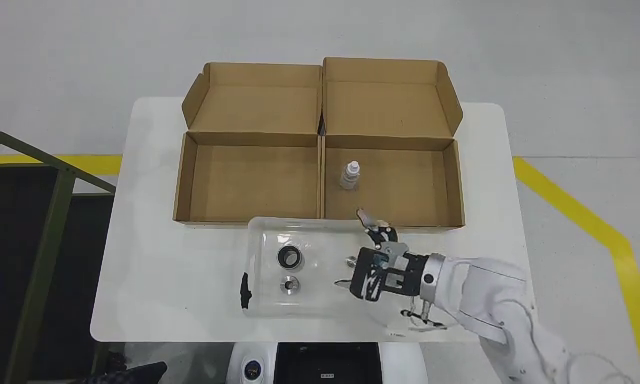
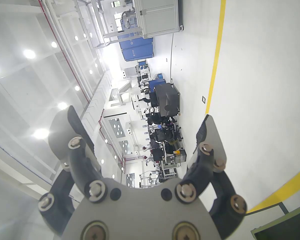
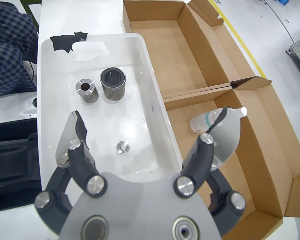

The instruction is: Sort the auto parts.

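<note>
The right gripper hung over the clear bin with its jaws spread wide and nothing in them. Just under the gap between the fingers, nearer the wrist than the tips, a small silver disc lay on the bin floor. Further out, past the fingertips, a silver cylinder and a dark sleeve stood upright just beside each other. One finger reached past the bin wall over the near cardboard box, and a white bottle lay in there beyond that finger. The second box sat further out alongside the bin. The left gripper was off the table, also wide open and holding nothing.
</note>
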### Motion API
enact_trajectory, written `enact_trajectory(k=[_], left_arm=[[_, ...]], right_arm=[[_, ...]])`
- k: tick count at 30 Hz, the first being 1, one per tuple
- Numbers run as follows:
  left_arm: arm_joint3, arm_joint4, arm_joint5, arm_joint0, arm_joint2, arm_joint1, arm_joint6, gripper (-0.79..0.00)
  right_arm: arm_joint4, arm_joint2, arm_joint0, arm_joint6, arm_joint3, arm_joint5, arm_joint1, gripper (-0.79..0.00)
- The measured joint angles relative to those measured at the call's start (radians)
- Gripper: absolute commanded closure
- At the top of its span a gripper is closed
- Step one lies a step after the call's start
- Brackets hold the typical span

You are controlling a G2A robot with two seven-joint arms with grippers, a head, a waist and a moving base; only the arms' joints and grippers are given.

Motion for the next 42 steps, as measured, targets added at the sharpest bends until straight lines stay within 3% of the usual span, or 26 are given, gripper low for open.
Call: enact_trajectory(k=[11, 32, 38, 42], left_arm=[[0.0, 0.0, 0.0, 0.0, 0.0, 0.0, 0.0, -0.785], [0.0, 0.0, 0.0, 0.0, 0.0, 0.0, 0.0, -0.785], [0.0, 0.0, 0.0, 0.0, 0.0, 0.0, 0.0, -0.785], [0.0, 0.0, 0.0, 0.0, 0.0, 0.0, 0.0, -0.785]], right_arm=[[-0.06, -0.04, -0.018, 0.071, 0.024, -0.025, 0.011, -0.785], [-0.138, -0.155, 0.043, 0.217, 0.092, 0.051, 0.008, -0.779], [-0.143, -0.186, 0.063, 0.244, 0.106, 0.052, 0.007, -0.603], [-0.162, -0.207, 0.078, 0.275, 0.115, 0.069, 0.005, -0.533]])
